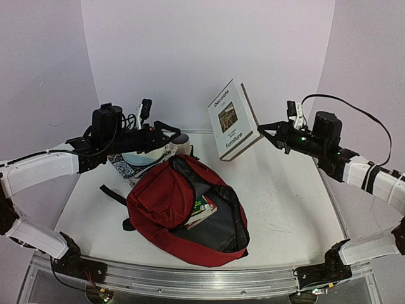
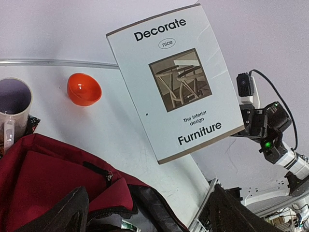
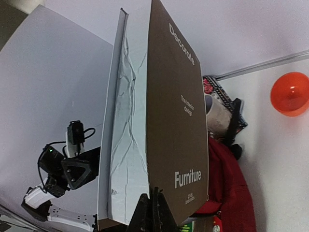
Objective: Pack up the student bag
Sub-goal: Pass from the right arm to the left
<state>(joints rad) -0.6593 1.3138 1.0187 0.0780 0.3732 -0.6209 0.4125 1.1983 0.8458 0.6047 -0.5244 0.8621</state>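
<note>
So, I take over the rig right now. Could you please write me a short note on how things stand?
Right hand: shut on the Furniture book, held tilted in the air beyond the bag.
Left hand: open, at the far end of the student bag.
Done: the bag lies unzipped on the table with a smaller book inside.
To do: put the Furniture book in. The mug is outside the bag.

Bears the student bag [image 1: 166, 197] lying open mid-way on the scuffed white table [image 1: 291, 196]; just behind it a mug [image 1: 181, 142] and a patterned flat item [image 1: 125, 170]; farther right, apart, an orange bowl [image 2: 84, 89].
</note>
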